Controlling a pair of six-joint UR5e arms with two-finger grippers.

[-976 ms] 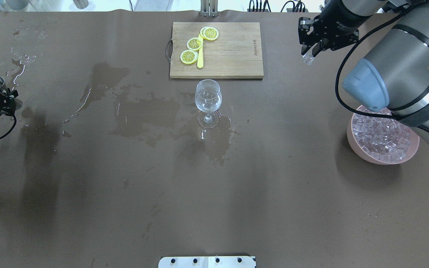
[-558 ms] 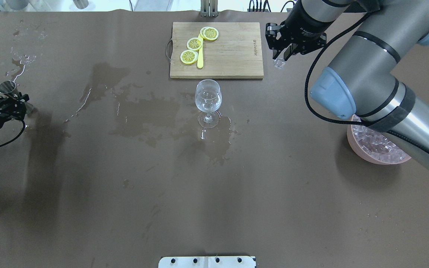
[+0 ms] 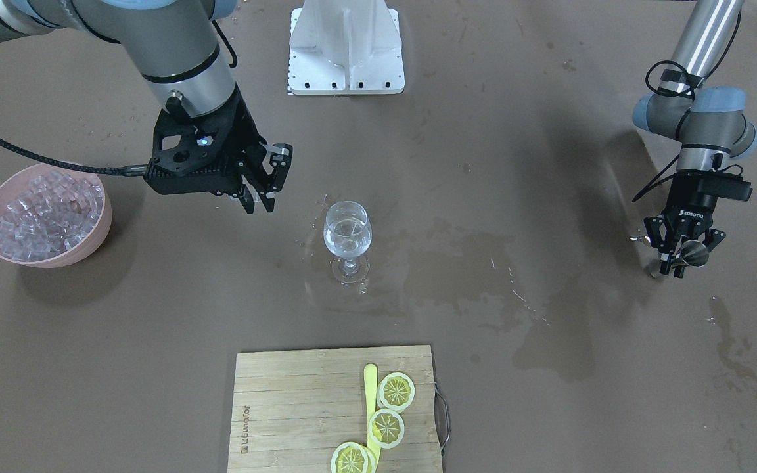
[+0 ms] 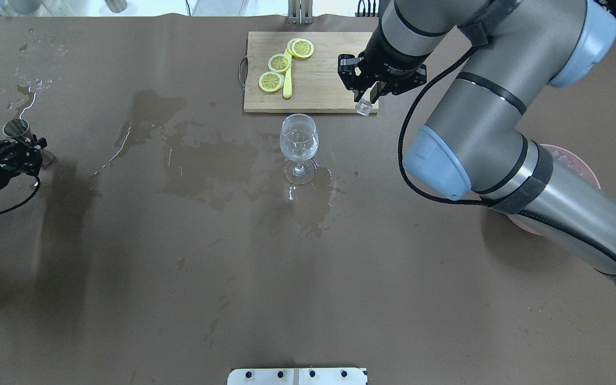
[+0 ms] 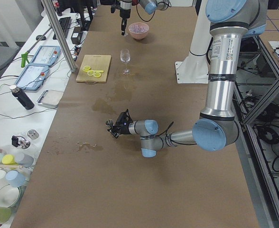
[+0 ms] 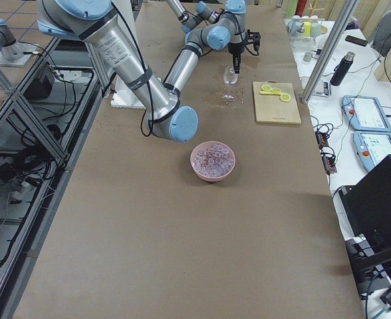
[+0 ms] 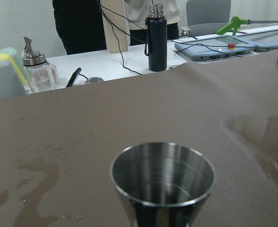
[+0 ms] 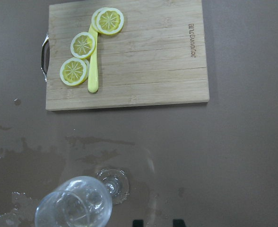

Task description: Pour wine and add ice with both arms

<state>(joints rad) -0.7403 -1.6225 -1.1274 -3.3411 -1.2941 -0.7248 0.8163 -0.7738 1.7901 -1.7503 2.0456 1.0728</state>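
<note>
Right pincer [image 4: 364,102] pinched shut on one clear ice cube [image 4: 362,109], cube showing just below the fingertips. In the overhead view it hangs raised over the near right corner of the cutting board [image 4: 329,75], beside the wine glass [image 4: 298,144] and not above its rim. The right wrist view agrees, with the glass off to the lower left and the board ahead.

Wine glass stands upright mid table [image 4: 179,294], just in front of the board, on a wet patch [image 4: 313,203]. A small amount of wine [image 3: 347,244], clear and water-like, sits in the bowl of the glass.

The rest of the ice [image 3: 46,210] is heaped in a pink bowl [image 3: 99,226] at the robot's right end of the table, well apart from the glass. In the overhead view the right arm covers most of it.

Left pincer [image 4: 32,155] is far out at the left edge, closed around the waist of a steel jigger [image 4: 16,128], which is upright with its mouth up. Cannot tell if there is liquid inside. More spill marks [image 4: 27,93] lie on the table near it.

On the board are four lemon slices [image 4: 279,62] and a yellow knife [image 4: 287,83], slices touching the knife. White stand [image 3: 345,46] sits at the robot's side of the table.
</note>
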